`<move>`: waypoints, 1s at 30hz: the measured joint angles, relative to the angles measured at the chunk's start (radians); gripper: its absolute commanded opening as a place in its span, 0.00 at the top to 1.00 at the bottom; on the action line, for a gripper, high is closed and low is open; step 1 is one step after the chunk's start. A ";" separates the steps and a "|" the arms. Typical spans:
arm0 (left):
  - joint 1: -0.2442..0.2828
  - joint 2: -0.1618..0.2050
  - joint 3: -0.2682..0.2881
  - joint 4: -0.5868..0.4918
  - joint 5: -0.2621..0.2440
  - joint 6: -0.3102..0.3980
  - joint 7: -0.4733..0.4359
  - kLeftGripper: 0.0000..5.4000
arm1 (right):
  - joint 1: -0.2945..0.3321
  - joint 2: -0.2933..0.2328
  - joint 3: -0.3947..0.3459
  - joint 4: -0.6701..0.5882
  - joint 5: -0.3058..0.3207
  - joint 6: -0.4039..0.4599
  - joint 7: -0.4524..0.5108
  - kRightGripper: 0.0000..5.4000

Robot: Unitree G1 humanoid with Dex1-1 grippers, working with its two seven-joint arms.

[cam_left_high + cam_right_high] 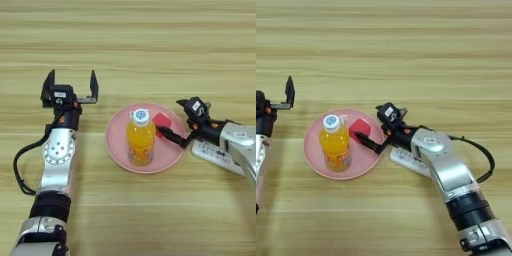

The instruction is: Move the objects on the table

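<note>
A small orange juice bottle [141, 139] with a white cap stands upright on the left half of the round pink plate [115, 145]. A small red cube [161, 120] lies on the plate's right part, close to the bottle. My right gripper [175, 119] is open at the plate's right rim; its fingertips flank the cube's right side, the lower finger [367, 142] reaching over the plate. A white remote [214, 154] lies on the table, partly hidden under my right forearm. My left gripper [71, 85] stands open and holds nothing, left of the plate.
The light wooden table [150, 40] stretches broadly behind the plate. My left arm and its black cable [19, 165] run down the left side; my right arm [448, 170] fills the lower right.
</note>
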State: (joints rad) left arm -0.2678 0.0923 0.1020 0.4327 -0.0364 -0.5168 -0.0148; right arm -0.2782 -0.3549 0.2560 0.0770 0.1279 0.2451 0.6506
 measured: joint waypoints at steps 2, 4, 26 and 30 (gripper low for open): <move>0.000 0.000 0.000 0.000 0.000 0.000 0.000 0.00 | 0.000 0.000 0.009 0.012 -0.011 -0.008 0.012 0.00; 0.000 0.000 0.000 0.001 0.000 0.000 0.000 0.00 | 0.000 0.000 0.016 0.020 -0.025 -0.018 0.018 0.00; 0.000 0.000 -0.007 0.000 0.000 0.000 0.000 0.00 | -0.039 0.043 0.056 0.126 -0.106 -0.062 0.039 0.07; 0.000 0.000 -0.007 0.000 0.000 0.000 0.000 0.00 | -0.051 0.051 0.059 0.149 -0.112 -0.080 0.040 0.16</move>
State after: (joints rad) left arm -0.2678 0.0918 0.0947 0.4326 -0.0360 -0.5169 -0.0144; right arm -0.3297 -0.3035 0.3150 0.2258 0.0157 0.1650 0.6911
